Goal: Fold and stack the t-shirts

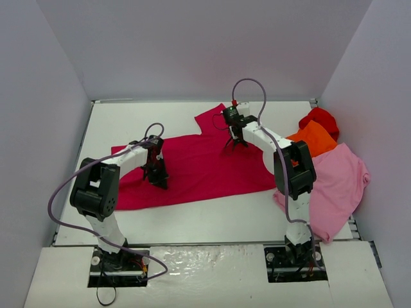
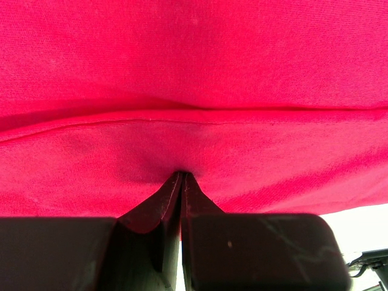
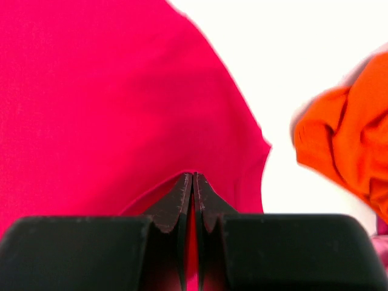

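— Where does the raspberry-red shirt [image 1: 199, 168] lie?

— Spread flat across the middle of the table [image 1: 192, 217], with one sleeve pointing at the far wall.

— And your left gripper [image 1: 157, 178]?

— It is down on the shirt toward its left end, jaws pressed together. In my left wrist view the cloth puckers into a small pinch right at the tips, just below a fold line running across.

— The right gripper [image 1: 235, 142]?

— That one is moving a little above the far right part of the shirt, near the sleeve. Its jaws are closed too, and a sliver of red cloth shows between them at the shirt's edge.

— The other shirts?

— They are bunched at the table's right side. The bright red shirt [image 1: 319, 119] is farthest back, the orange shirt [image 1: 316, 138] lies against it, and the pale pink shirt [image 1: 337, 183] is nearest.
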Robot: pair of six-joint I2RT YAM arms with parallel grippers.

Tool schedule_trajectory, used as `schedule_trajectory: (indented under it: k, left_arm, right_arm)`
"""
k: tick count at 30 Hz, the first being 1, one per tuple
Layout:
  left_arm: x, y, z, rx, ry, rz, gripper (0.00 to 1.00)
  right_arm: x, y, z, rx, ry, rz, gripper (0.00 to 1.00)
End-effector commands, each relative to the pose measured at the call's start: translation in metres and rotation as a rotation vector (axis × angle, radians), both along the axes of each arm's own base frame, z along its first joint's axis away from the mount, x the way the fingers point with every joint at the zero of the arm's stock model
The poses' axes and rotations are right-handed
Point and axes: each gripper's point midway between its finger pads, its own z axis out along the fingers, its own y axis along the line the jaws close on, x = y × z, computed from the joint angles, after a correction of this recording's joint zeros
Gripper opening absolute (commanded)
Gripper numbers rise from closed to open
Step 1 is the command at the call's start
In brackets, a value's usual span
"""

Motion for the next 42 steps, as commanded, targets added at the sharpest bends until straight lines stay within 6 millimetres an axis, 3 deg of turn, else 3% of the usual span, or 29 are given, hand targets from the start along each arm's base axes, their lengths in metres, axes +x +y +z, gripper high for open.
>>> schedule_trajectory:
  k: [1,3,5,8,11,13,16,18,19,20,23,25,31,34,36,42]
  left_arm:
    - [-0.002,0.007,-0.007,0.046,-0.016,-0.019,0.00]
    - [-0.002,0.007,-0.008,0.044,-0.015,-0.019,0.00]
    - [-0.002,0.006,-0.010,0.041,-0.009,-0.021,0.00]
    - [-0.002,0.006,-0.012,0.041,-0.002,-0.023,0.00]
    - [-0.003,0.006,-0.014,0.042,0.002,-0.024,0.00]
    - [-0.003,0.006,-0.014,0.043,0.001,-0.023,0.00]
    - [-0.003,0.006,-0.015,0.043,0.004,-0.024,0.00]
    - [-0.003,0.007,-0.015,0.047,0.005,-0.023,0.00]
    - [-0.003,0.007,-0.015,0.047,0.005,-0.023,0.00]
    - [-0.003,0.007,-0.014,0.046,0.005,-0.023,0.00]
    - [-0.003,0.006,-0.011,0.043,0.002,-0.024,0.00]
    - [0.000,0.003,0.005,0.017,-0.049,-0.022,0.00]
    - [0.013,-0.005,0.087,-0.079,-0.288,-0.003,0.00]
    - [0.013,0.002,0.099,-0.050,-0.313,0.017,0.00]
    - [0.011,0.005,0.099,-0.028,-0.290,0.018,0.00]
    - [-0.002,0.005,0.095,-0.045,-0.263,0.039,0.00]
  right_arm:
    - [0.044,-0.021,0.013,-0.029,-0.096,-0.082,0.00]
    - [0.057,-0.022,0.010,-0.026,-0.114,-0.090,0.01]
    - [0.069,-0.021,0.010,-0.020,-0.135,-0.099,0.13]
    - [0.074,-0.023,0.014,-0.023,-0.166,-0.124,0.41]
    - [0.071,-0.028,0.029,-0.012,-0.254,-0.155,0.58]
    - [0.067,-0.031,0.041,-0.012,-0.316,-0.167,0.62]
    - [0.051,-0.032,0.065,0.024,-0.371,-0.161,0.51]
    - [0.040,-0.023,0.055,0.077,-0.328,-0.113,0.28]
    - [0.030,-0.014,0.053,0.124,-0.300,-0.082,0.10]
    - [0.018,-0.008,0.045,0.156,-0.255,-0.058,0.02]
    - [-0.022,0.002,0.011,0.217,-0.087,-0.011,0.00]
    - [-0.048,0.001,0.010,0.237,-0.042,0.000,0.00]
    - [-0.117,-0.005,-0.006,0.287,0.065,0.034,0.00]
    - [-0.127,-0.014,-0.021,0.255,0.095,0.009,0.00]
    - [-0.128,-0.005,-0.031,0.278,0.121,0.037,0.00]
    - [-0.098,0.013,-0.036,0.302,0.078,0.072,0.00]
